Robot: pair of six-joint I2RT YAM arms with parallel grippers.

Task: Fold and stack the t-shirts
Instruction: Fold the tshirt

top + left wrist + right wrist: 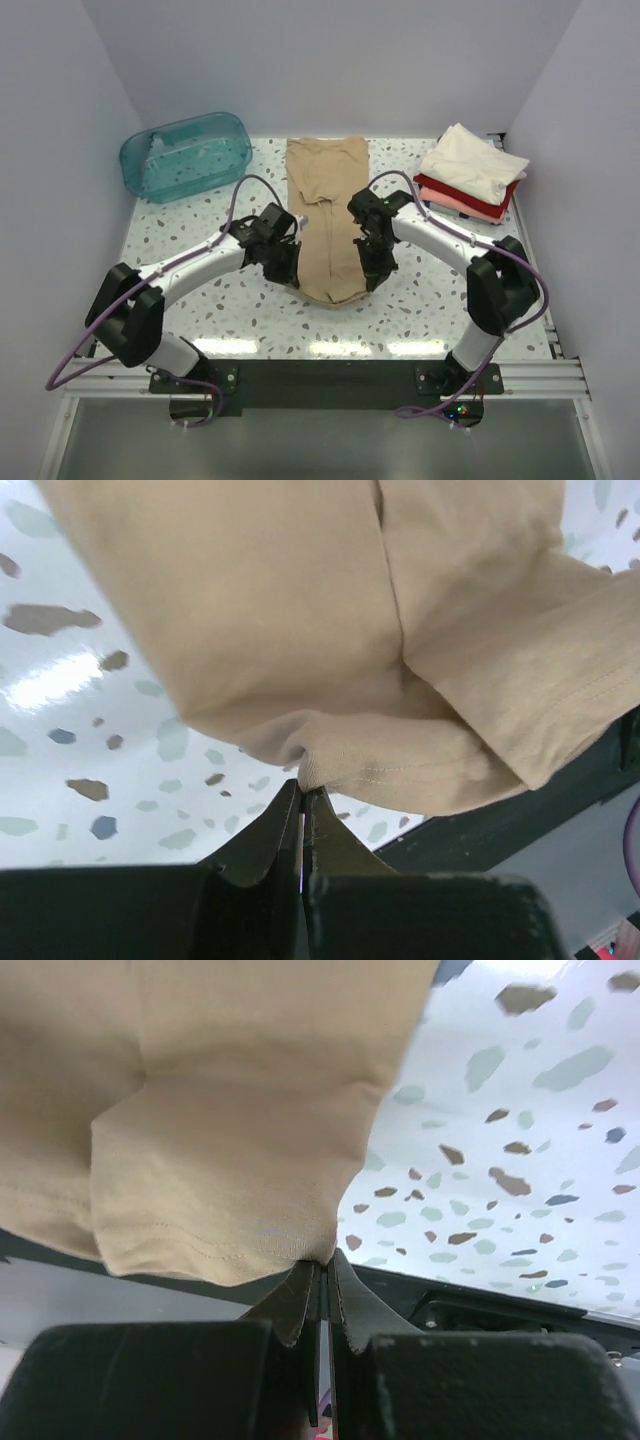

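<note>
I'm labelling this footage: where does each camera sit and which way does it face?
Top external: above and behind the bases, looking down at the table; left arm, right arm, tan t-shirt, teal tub, folded stack show.
Left wrist: on the left arm, looking along its shut jaws at the t-shirt's pinched edge.
Right wrist: likewise on the right arm, own shut jaws showing.
Shared: the tan t-shirt and speckled table.
</note>
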